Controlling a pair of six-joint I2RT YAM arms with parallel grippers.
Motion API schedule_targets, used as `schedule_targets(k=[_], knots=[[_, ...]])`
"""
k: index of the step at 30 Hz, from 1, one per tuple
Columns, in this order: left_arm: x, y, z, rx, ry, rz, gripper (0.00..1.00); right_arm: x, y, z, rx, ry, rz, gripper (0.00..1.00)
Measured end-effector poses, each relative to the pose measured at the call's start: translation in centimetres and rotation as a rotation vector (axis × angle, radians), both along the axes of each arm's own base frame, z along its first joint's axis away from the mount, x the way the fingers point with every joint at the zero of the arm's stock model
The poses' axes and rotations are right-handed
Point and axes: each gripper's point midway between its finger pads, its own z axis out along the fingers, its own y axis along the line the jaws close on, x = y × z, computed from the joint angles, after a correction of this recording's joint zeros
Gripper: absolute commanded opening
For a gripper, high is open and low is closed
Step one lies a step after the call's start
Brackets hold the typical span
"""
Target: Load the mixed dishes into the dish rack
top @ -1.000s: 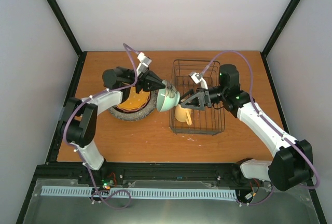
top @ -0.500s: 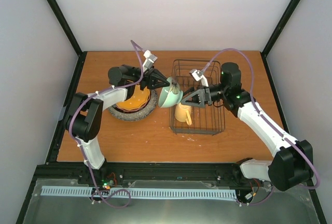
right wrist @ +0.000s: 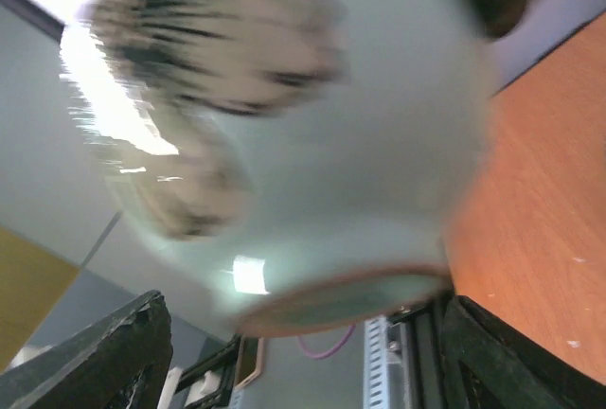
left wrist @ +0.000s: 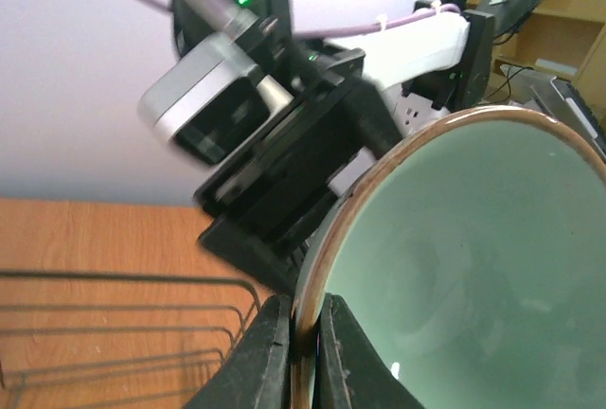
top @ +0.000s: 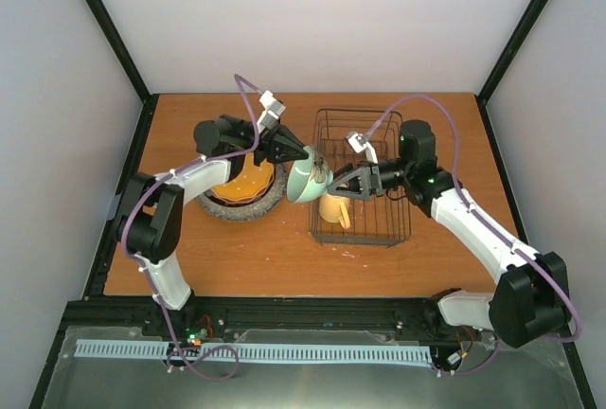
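Done: yellow mug (top: 333, 208) lay in near-left corner of dish rack (top: 402, 231) | in hand: left gripper (top: 303, 157) pinched rim of pale green bowl (top: 308, 183), aloft over rack's left edge; right gripper (top: 339, 185) gaped beside it | left: bowl, stacked plates (top: 242, 185) on table (top: 237, 259).

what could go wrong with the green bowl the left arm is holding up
The left gripper pinches the pale green ceramic bowl by its rim only; held tilted in the air, it may slip or swing.
The open right gripper sits close to the bowl's outside; a bump might knock it loose.
If dropped, it could hit the yellow mug in the black wire dish rack.
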Motion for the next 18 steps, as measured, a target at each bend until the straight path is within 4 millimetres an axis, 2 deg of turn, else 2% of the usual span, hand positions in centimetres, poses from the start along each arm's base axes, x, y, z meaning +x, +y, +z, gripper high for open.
schedule_targets(k=[6, 9, 13, 15, 18], knots=[[-2.3, 0.8, 3.4, -0.075, -0.182, 0.000, 0.01, 0.0, -0.2, -1.0, -0.028, -0.008, -0.032, 0.81], [-2.4, 1.0, 5.2, -0.100, -0.194, 0.037, 0.01, 0.7, -0.8, -1.2, -0.048, -0.011, -0.091, 0.82], [-2.2, 1.0, 9.0, -0.156, -0.288, 0.136, 0.00, 1.9, -1.6, -1.6, -0.098, -0.015, -0.206, 0.87], [-2.2, 1.1, 9.7, -0.164, -0.315, 0.165, 0.01, 1.7, -2.0, -1.0, -0.103, -0.052, -0.246, 0.88], [-1.0, 0.9, 9.2, -0.152, -0.304, 0.230, 0.01, 1.1, -2.3, 0.3, -0.085, -0.092, -0.268, 0.88]])
